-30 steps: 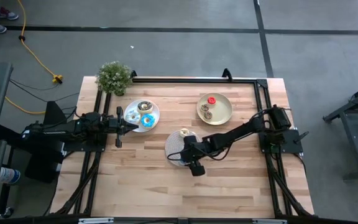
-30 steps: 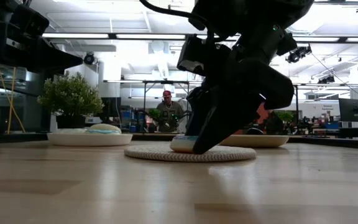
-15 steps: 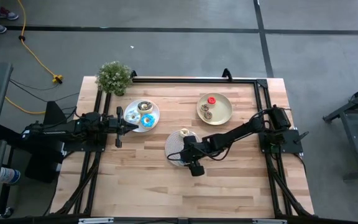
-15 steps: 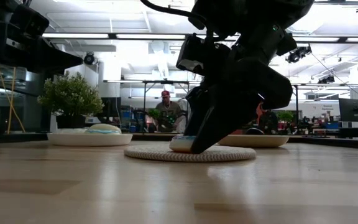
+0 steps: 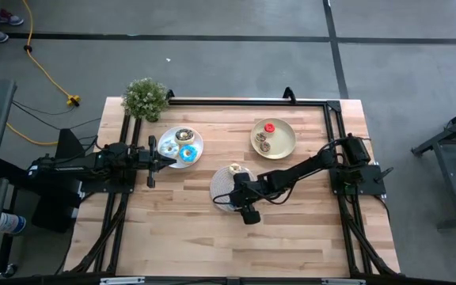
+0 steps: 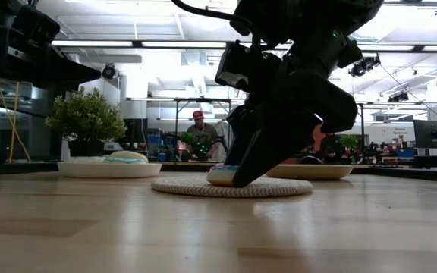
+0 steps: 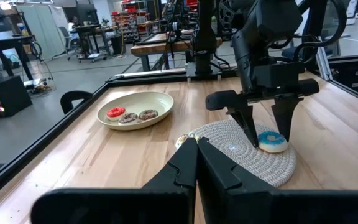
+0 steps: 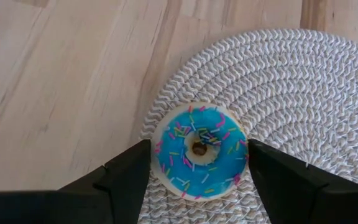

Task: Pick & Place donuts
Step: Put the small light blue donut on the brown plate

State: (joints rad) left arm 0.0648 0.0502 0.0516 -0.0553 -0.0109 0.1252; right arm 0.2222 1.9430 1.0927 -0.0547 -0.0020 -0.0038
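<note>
Two arms share the table. The right gripper (image 8: 197,180) is down over the grey mat (image 5: 225,176) at the table's middle, and its fingers (image 8: 126,177) stand spread on either side of the blue-iced donut (image 8: 199,149), one at the donut's 9 o'clock and one at its 3 o'clock in the wrist view. They are close beside the icing, but I cannot tell whether they touch it. The donut lies flat on the mat, toward the mat's edge; in the left wrist view it sits between the two dark fingertips (image 7: 252,134) of the right arm (image 5: 299,170).

A small cream donut (image 5: 234,168) rests at the mat's 12 o'clock edge in the high view.

The white plate (image 5: 167,146) lies at 10 o'clock from the mat and carries a mini blue donut (image 5: 187,153), a brown donut (image 5: 184,135) and a pale one, hard to make out. The yellow-green plate (image 5: 285,142) lies at 2 o'clock from the mat and holds a red donut (image 5: 269,127) and two small brownish ones (image 7: 138,116).

The left gripper (image 5: 172,159) waits at the white plate's 9 o'clock side, its fingers (image 7: 191,163) clenched together on nothing.

A plant (image 5: 145,97) stands at the far left corner of the table.
</note>
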